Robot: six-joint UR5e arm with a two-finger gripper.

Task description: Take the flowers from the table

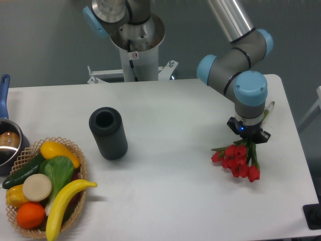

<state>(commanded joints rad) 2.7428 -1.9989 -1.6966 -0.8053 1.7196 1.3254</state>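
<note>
The flowers (238, 159) are a small bunch of red tulips held in my gripper over the right side of the white table (170, 115), buds toward the front, green stems running back to the right under the arm. My gripper (249, 139) points straight down over the stems just behind the buds. Its fingers are closed on the stems.
A black cylindrical vase (108, 133) stands left of the middle. A wicker basket (45, 188) with several pieces of fruit and vegetables sits at the front left. A pot with a blue handle (6, 140) is at the left edge.
</note>
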